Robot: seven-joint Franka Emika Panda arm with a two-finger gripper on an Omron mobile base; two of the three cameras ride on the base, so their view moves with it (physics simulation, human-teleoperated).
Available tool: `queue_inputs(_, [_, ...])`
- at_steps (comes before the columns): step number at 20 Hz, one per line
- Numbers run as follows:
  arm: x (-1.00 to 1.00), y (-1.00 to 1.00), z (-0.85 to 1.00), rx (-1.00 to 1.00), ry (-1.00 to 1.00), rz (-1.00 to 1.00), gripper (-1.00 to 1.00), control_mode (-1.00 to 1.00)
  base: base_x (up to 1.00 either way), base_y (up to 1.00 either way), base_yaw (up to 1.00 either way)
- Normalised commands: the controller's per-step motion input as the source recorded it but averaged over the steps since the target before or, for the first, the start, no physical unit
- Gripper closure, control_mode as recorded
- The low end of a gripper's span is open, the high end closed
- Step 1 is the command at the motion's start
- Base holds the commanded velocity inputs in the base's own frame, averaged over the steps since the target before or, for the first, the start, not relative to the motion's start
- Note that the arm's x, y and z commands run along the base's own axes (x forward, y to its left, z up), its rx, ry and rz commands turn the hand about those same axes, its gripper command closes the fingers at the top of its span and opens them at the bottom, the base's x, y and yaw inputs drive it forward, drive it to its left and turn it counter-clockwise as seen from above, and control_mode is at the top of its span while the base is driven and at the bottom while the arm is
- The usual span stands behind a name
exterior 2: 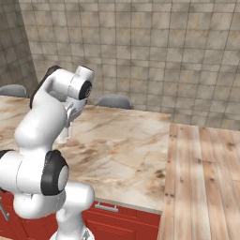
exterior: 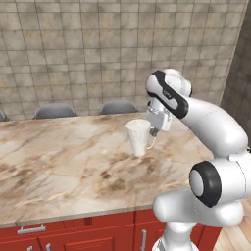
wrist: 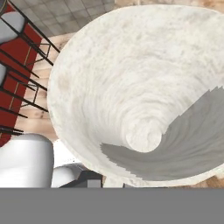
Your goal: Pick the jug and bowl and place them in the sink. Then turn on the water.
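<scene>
Clearly, the small white tapered jug (exterior: pixel 138 137) with a mottled, stone-like inside is held up, slightly tilted, above the glossy brown-veined marble worktop (exterior: pixel 59 166). The claw (exterior: pixel 154 131) is closed on its side handle.

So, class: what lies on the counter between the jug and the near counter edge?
Nothing. In the left base view the marble counter is bare from the jug to its near edge.
</scene>
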Motion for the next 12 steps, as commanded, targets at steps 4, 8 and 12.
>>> queue_inputs(4, [-0.50,0.00,0.04,0.00,-0.04,0.00,1.00,-1.00,0.00,0.00,0.00])
queue_inputs(8, [-0.40,-0.07,0.14,0.00,-0.01,-0.03,1.00,-1.00,0.00,0.00,0.00])
queue_inputs(12, [-0.20,-0.21,0.11,0.00,-0.02,-0.07,1.00,-1.00,0.00,0.00,0.00])
